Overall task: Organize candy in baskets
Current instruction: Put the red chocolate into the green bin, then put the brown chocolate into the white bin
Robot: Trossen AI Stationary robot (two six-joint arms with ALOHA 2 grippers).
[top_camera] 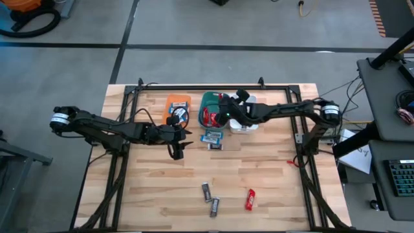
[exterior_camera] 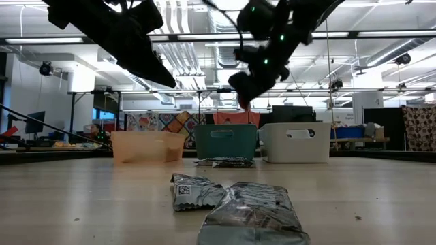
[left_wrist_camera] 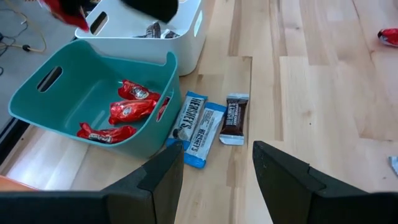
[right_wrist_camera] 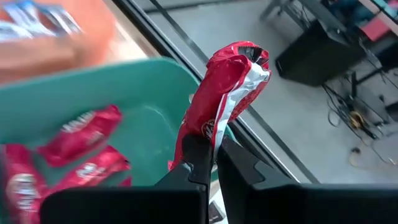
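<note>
I see a pale wooden worktop (top_camera: 149, 194) carrying an orange basket (top_camera: 178, 102), a teal basket (top_camera: 208, 102) and a white basket (top_camera: 249, 124) in a row along its far edge. Three blue-and-white and dark bars (top_camera: 212, 138) lie just before the teal one. Near the front edge lie two grey bars (top_camera: 210, 199) and, beside them, one red bar (top_camera: 250, 199).

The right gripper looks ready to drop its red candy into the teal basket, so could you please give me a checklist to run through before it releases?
1. Right gripper shut on the red candy: ok.
2. Candy above the teal basket, not the white basket: ok in the right wrist view.
3. Teal basket holds only red candies: ok.
4. Left gripper clear of the drop, beside the orange basket: ok.
5. Room in the teal basket: ok.
6. Exact height above the rim: cannot tell.
</note>
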